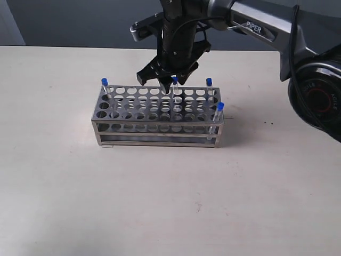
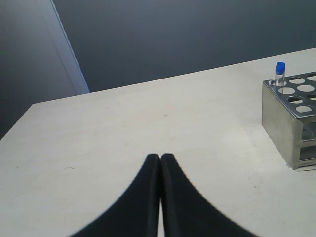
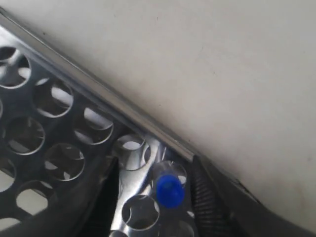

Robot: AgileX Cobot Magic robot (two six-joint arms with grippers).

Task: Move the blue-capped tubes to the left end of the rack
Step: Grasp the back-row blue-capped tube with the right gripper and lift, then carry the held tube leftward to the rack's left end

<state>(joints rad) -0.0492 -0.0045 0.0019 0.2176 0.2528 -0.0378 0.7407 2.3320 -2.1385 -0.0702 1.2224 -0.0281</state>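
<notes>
Blue-capped tubes [image 1: 209,82] come to four by my count, all standing in the rack [image 1: 160,124]. One is in the back left corner, one around the middle of the back row, one in the back right corner and one in the front right corner. The clear glass is really hard to make out against the metal, so it's basically the blue caps you see, and the lower ends are lost inside the frame. There's just the one rack, mid-desk [image 1: 64,186]. In the left wrist view it's cut off at the edge, with only the corner tube showing. The right tool [image 1: 164,80] hangs pointing down over the back row. Its fingers are spread either side of the middle tube, and the right wrist view shows a gap on both sides of the cap, though the fingers are blurry and cropped there. That arm reaches in from the upper right and runs out of frame. The left tool [image 2: 160,159] only shows in its own camera, tips pressed together, held level some way above bare desk and well apart from the rack.
</notes>
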